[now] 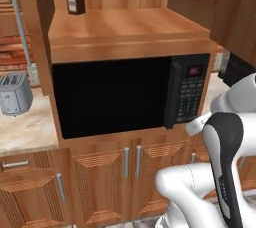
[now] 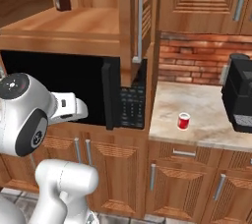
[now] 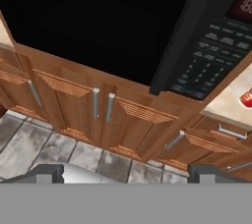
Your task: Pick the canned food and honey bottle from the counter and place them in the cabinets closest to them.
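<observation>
Pincer (image 3: pixel 126 171) agape before black microwave (image 3: pixel 98 21)

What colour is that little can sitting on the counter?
The canned food is red with a pale label patch and silvery rim, clearest in the right base view.

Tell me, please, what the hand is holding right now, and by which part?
Nothing: the hand is open and empty.

Kitchen, built-in microwave (image 1: pixel 131 94), toaster (image 1: pixel 15 93), wooden cabinets (image 2: pixel 204 2), marble counter (image 2: pixel 202 115)
</observation>
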